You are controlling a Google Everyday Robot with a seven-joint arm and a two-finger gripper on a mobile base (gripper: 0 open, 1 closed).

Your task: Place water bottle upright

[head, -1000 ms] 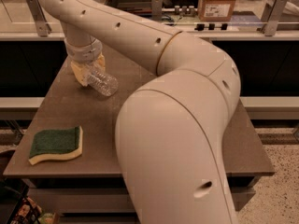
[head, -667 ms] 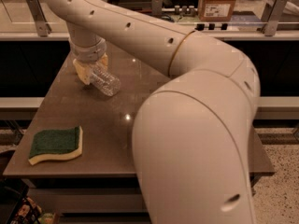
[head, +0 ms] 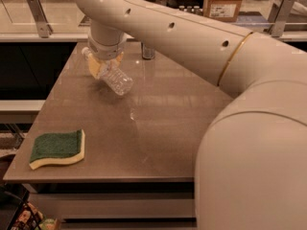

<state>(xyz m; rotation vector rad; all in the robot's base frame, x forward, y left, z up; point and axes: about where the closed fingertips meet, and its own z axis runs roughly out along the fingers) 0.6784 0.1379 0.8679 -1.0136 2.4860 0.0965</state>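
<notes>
The water bottle (head: 114, 78) is a small clear ribbed plastic bottle, tilted, with its base pointing down to the right and its cap end (head: 86, 52) up to the left. My gripper (head: 104, 64) hangs from the white arm over the far left part of the table (head: 158, 128). Its yellowish fingers (head: 95, 67) are shut around the bottle's upper body. The bottle is held slanted just above the tabletop.
A green and yellow sponge (head: 57, 148) lies near the table's front left corner. A dark metal can (head: 148, 51) stands at the table's far edge behind the arm. My large white arm fills the right side of the view. A cardboard box (head: 224, 1) sits on the counter behind.
The arm has swung to the right across the view. The gripper has kept its hold on the tilted bottle, which has risen a little off the table and moved slightly right.
</notes>
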